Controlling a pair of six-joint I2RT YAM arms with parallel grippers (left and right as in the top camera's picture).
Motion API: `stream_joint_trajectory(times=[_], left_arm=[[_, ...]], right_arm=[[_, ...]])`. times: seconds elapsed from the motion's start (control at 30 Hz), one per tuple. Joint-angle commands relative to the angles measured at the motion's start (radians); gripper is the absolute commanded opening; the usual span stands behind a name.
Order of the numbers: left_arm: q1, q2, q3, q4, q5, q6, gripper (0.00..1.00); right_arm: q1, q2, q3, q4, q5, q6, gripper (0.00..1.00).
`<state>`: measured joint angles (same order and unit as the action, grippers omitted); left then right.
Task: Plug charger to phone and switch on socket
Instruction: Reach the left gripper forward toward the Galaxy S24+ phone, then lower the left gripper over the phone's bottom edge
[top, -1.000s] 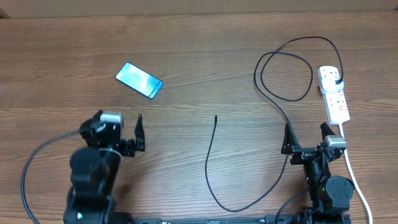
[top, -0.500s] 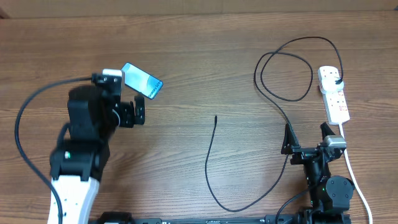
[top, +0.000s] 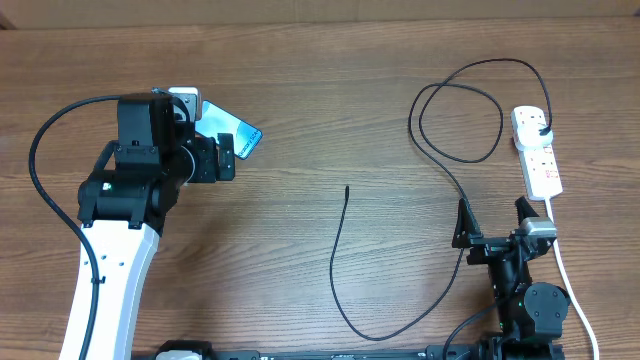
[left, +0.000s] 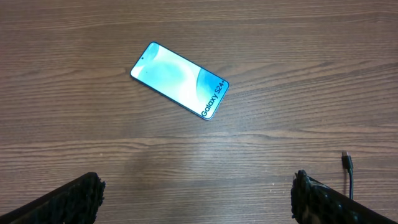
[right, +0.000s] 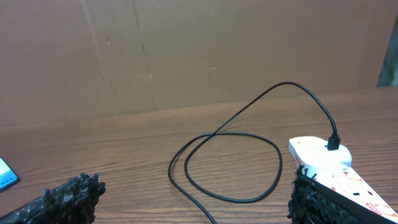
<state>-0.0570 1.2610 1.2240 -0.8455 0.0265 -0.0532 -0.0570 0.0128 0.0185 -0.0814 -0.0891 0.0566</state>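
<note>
Now left gripper (left: 198, 198), jaws spread and empty, has swung out over the Galaxy S24+ phone (left: 180, 80) lying screen-up, likely lining up a grasp; right gripper (top: 494, 218), also released, waits beside the charger cable (top: 338, 250).

Overhead looks straight down on the whole table (top: 320, 80). Left wrist looks steeply down, close, at the phone (left: 180, 79), shared with overhead. Right wrist faces low, forward; shares socket (right: 314, 152), possibly phone's edge.
</note>
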Motion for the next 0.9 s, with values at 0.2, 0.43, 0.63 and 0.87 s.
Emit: stream_joint_trajectory(times=[0.2,0.43,0.63,0.87], left_arm=[[0.002,0.009,0.028,-0.007,0.108,-0.015,1.00],[0.002,0.075,0.045,-0.013,0.097,-0.217,1.00],[-0.002,0.275,0.254,-0.224,0.077,-0.224,1.00],[-0.038,0.531,0.534,-0.430,-0.045,-0.251,1.00]], right_arm=[[0.007,-0.010,-0.011,0.004,0.002,0.007,1.00],[0.007,-0.010,-0.011,0.004,0.002,0.007,1.00],[0.007,-0.010,-0.011,0.004,0.002,0.006,1.00],[0.007,-0.010,-0.011,0.004,0.002,0.006,1.00]])
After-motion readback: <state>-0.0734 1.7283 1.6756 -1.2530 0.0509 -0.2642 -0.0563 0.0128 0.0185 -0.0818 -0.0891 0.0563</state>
